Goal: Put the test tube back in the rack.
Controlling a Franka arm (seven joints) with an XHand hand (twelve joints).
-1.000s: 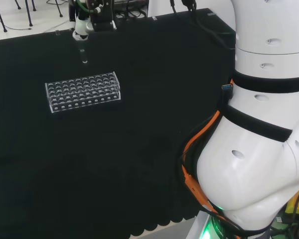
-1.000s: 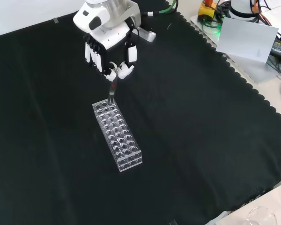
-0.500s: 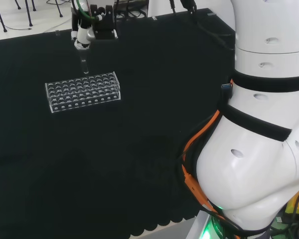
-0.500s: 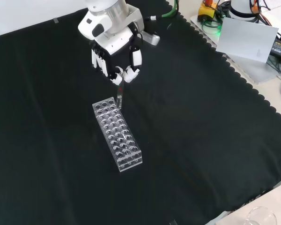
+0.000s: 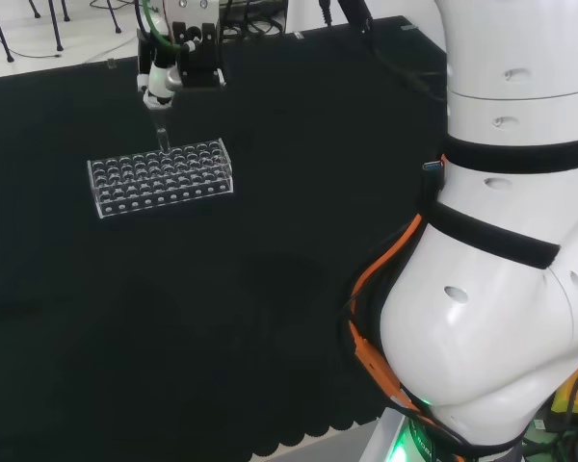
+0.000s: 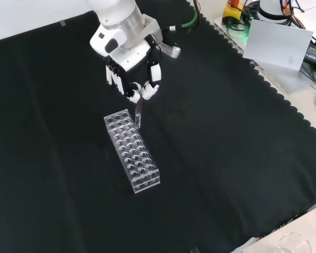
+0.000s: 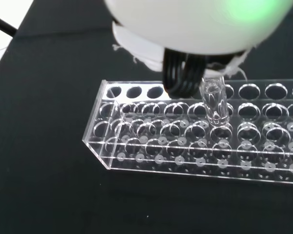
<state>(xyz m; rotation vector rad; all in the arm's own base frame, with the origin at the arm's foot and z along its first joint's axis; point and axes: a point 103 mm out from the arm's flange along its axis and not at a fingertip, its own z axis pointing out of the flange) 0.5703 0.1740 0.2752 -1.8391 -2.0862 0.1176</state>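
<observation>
Over the far end of the rack (image 6: 131, 153), my hand (image 6: 131, 79) pinches the tube (image 6: 138, 113) between curled fingertips and holds it close to upright, mouth at the fingers, rounded bottom pointing down. Seen from the front, the rack runs from upper left to lower right across the surface (image 6: 226, 158), and the tube's bottom hangs at the rack's upper right corner, straight below my hand. From the wrist, the tube (image 7: 214, 102) stands over the rack (image 7: 195, 141) with its bottom just above the rows of holes; I cannot tell whether it has entered one. I judge the coming move to be a short drop along the tube's long axis, with its tip centred on one hole. Both pieces are clear and hard-walled: the tube a smooth cylinder, the rack a long box of stacked drilled plates. Black cloth covers the surface, matte and scalloped at its edge.
</observation>
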